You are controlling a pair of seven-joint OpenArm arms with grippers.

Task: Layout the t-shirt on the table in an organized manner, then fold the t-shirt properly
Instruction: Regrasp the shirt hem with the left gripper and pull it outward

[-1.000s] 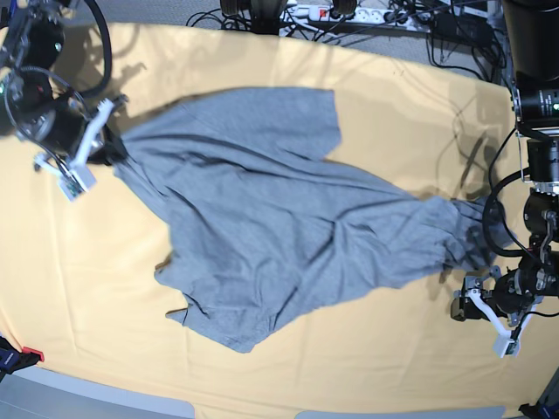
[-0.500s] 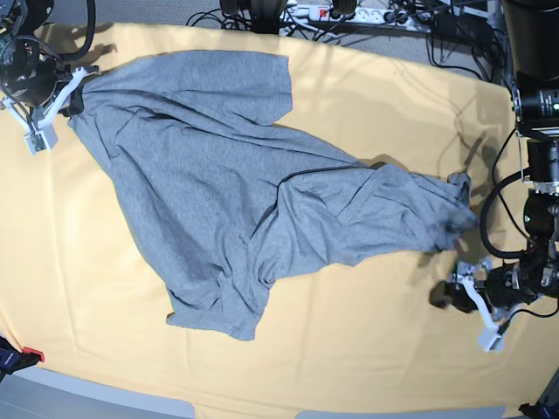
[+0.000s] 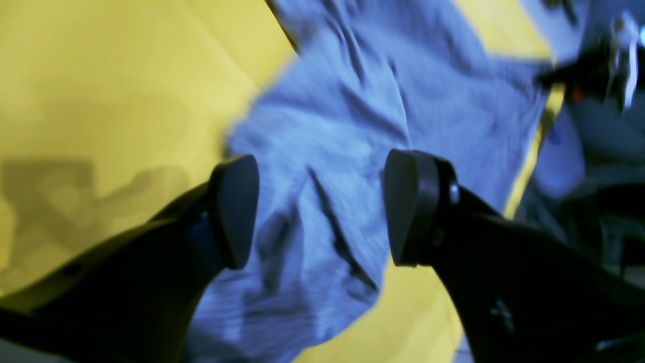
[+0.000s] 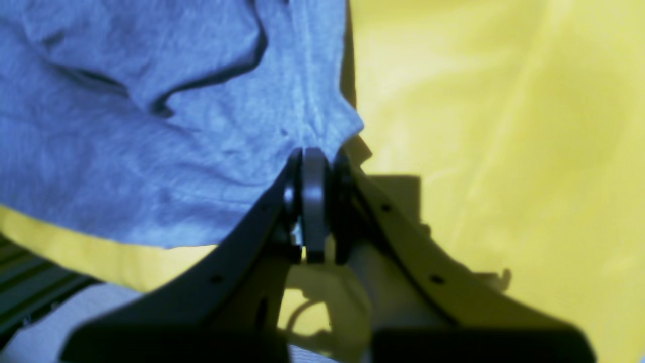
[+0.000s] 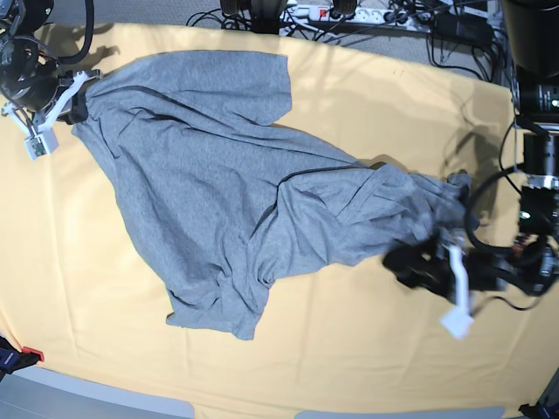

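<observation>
**Holding one corner, reaching for the other**

Standing beside the table [image 5: 349, 367], I see the t-shirt [image 5: 218, 192] lying across it in a crooked diagonal, plain grey side up, not flat at all. One end sits at the far corner of the table, the other end is bunched in thick folds near the opposite side.

The right gripper [image 4: 312, 166] has its jaws pressed together on the edge of the cloth, and the fabric fans out from this pinch. I think it holds this corner as an anchor, so that the shirt can be pulled straight against it.

The left gripper [image 3: 317, 206] hangs over the bunched end with its jaws spread wide and nothing between them; only wrinkled cloth lies below. The base view is blurred at this arm, so I cannot tell if the fingers [image 3: 234, 212] already touch the fabric. Probably it is placed there to take a second hold, because one pinch alone cannot spread the shirt. The laying out is not finished, and the folding is not yet begun.
</observation>
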